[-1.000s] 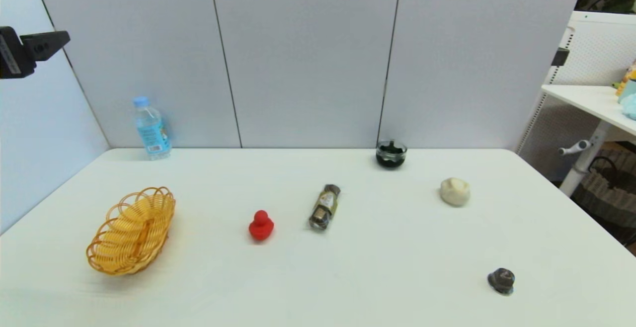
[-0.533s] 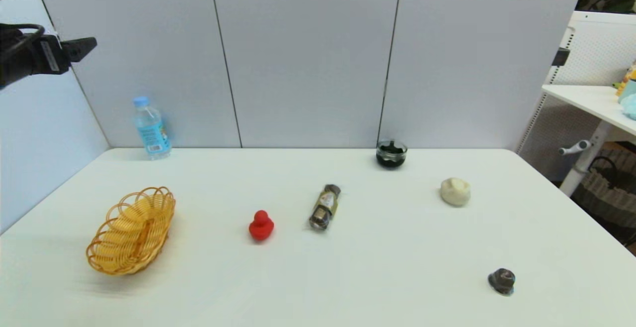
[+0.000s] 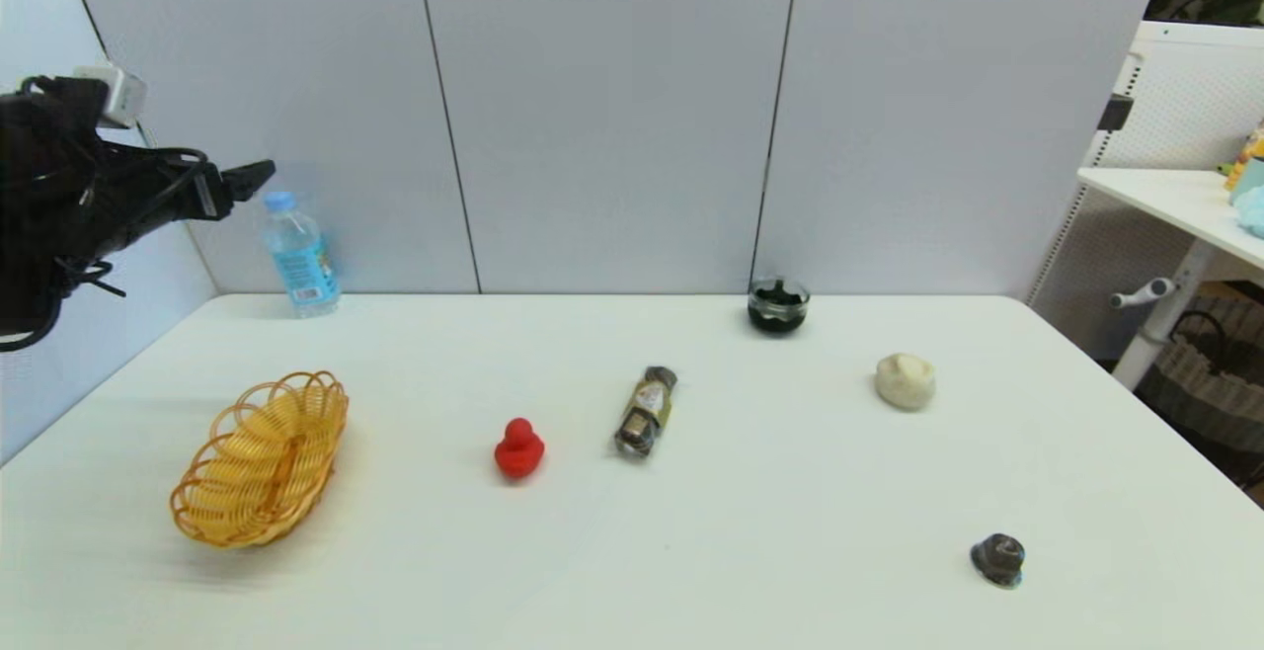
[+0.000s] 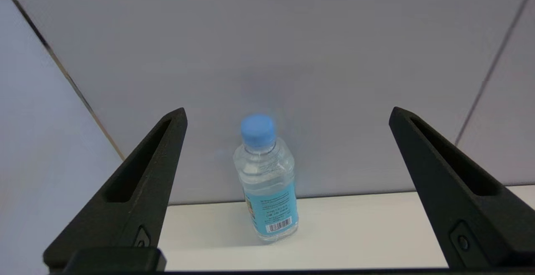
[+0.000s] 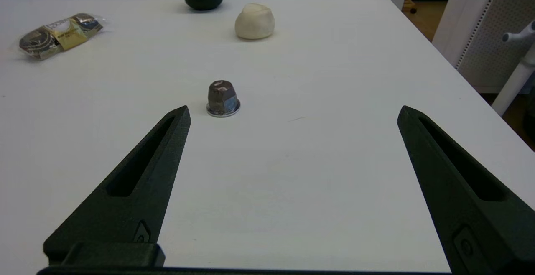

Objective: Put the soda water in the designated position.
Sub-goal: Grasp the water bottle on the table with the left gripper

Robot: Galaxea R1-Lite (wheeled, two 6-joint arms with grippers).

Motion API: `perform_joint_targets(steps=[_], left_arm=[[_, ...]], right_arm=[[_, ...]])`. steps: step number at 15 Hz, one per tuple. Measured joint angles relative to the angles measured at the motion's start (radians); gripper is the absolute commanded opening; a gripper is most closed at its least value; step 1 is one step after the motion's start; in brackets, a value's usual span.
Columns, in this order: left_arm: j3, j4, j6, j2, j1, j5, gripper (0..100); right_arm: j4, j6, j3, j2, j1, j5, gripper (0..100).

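Note:
The soda water (image 3: 300, 257), a clear bottle with a light-blue cap and label, stands upright at the table's far left corner against the wall. My left gripper (image 3: 259, 173) hovers in the air just left of and above its cap. In the left wrist view the soda water (image 4: 267, 181) stands ahead, centred between the wide-open fingers (image 4: 138, 187) of my left gripper (image 4: 287, 114), which hold nothing. A woven yellow basket (image 3: 261, 458) lies at the near left. My right gripper (image 5: 292, 112) stays open low over the table's near right, out of the head view.
A red duck (image 3: 518, 448), a small clear-wrapped pack of brown snacks lying down (image 3: 646, 411), a dark glass jar (image 3: 777, 306), a cream lump (image 3: 904, 380) and a grey capsule (image 3: 997, 558) are spread over the white table (image 3: 750, 531). Grey panels wall the back and left.
My left arm has swung in from the left edge, rightward and downward, bringing its gripper close to the soda water's cap. Nothing on the table has moved.

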State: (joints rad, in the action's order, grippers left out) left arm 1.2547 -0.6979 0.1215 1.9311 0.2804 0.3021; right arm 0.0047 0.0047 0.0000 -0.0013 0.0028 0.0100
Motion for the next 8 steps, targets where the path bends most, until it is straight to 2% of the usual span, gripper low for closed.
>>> perform_joint_targets(steps=[4,8], left_arm=[[0.02,-0.085,-0.001,0.157,0.0,-0.004,100],[0.129,-0.091,0.0,0.291,-0.001,-0.022,100]], right_arm=[[0.0,0.0,0.0,0.0,0.0,0.0,100],[0.0,0.0,0.0,0.0,0.0,0.0,100]])
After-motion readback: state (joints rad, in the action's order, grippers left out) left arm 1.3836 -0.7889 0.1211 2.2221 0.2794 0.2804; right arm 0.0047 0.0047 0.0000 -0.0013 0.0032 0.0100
